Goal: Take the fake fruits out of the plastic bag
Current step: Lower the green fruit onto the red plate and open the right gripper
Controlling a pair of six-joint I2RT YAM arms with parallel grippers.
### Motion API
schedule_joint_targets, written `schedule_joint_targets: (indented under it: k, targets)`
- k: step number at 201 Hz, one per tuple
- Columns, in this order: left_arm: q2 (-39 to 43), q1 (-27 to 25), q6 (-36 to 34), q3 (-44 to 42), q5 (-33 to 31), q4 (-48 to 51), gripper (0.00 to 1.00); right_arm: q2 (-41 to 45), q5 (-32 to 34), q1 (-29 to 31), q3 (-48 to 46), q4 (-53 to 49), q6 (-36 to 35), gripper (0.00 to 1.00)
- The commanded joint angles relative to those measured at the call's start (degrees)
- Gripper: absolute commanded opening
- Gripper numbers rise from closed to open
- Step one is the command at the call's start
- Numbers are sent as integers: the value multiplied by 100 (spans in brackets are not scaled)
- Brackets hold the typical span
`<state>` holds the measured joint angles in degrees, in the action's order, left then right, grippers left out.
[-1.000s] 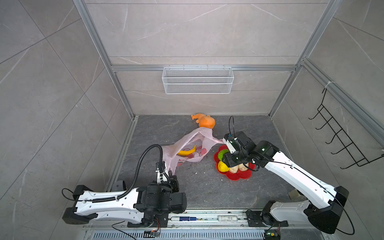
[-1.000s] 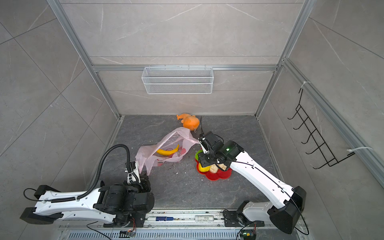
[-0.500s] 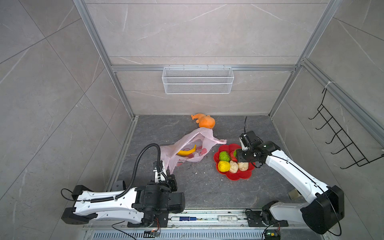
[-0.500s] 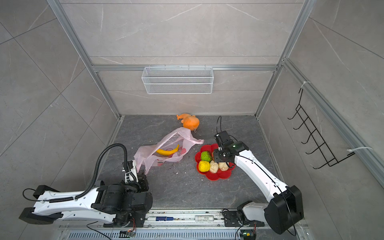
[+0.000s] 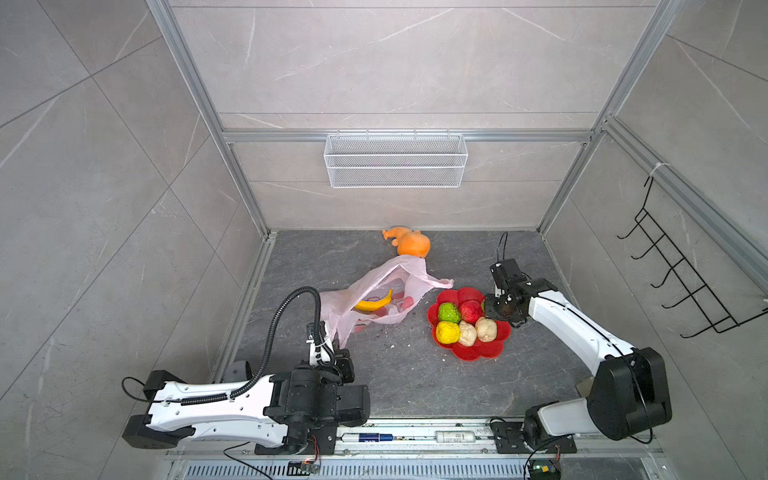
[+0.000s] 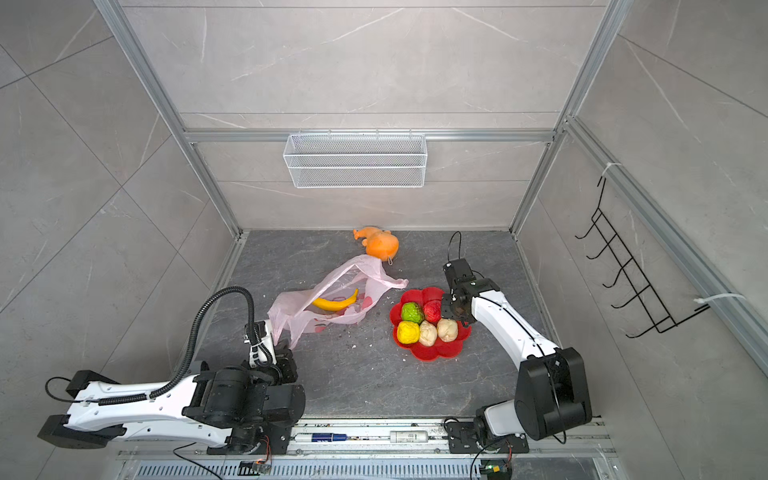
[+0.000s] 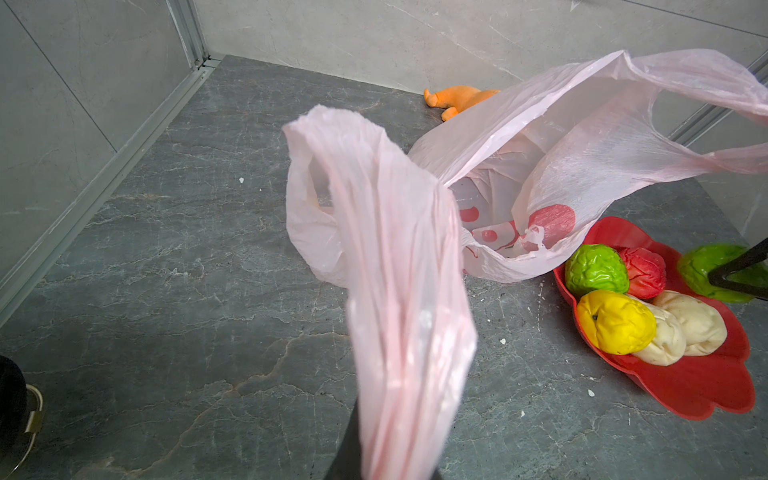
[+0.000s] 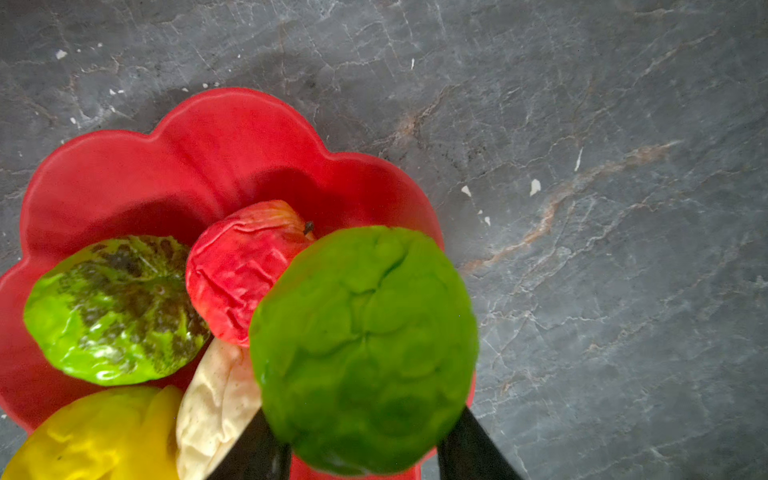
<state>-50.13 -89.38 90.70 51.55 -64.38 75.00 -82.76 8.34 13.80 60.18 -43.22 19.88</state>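
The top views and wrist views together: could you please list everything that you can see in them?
plastic bag: 1, pale pink, lying on the floor
banana: 1, yellow, inside the bag
plate: 1, red, right of the bag
green fruit: 1, green, on the plate
red fruit: 1, red, on the plate
yellow fruit: 1, yellow, on the plate
beige fruits: 2, beige, on the plate
held green fruit: 1, green, over the plate's rim
plush toy: 1, orange, behind the bag
wire basket: 1, white, hung at the back
hook rack: 1, black, hung at the right
left end effector: 1, black, shut on a bag handle
right end effector: 1, black, shut on the held green fruit
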Motion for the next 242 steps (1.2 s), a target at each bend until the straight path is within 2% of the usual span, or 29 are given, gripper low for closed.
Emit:
schedule_joint_targets:
  k: [1, 71, 187, 242]
  targets:
    - [-13, -30, 106, 197, -163, 111, 0, -119, 30, -44, -50, 180, -19, 31]
    - [-13, -32, 80, 203, -136, 111, 0, -431, -55, -129, -51, 301, -28, 41]
    - [-5, -35, -39, 287, -1, 128, 0, 72, -360, -123, 12, 51, -142, 82]
    - [143, -34, -129, 303, 448, 177, 0, 669, -494, -115, 98, -396, -204, 87]
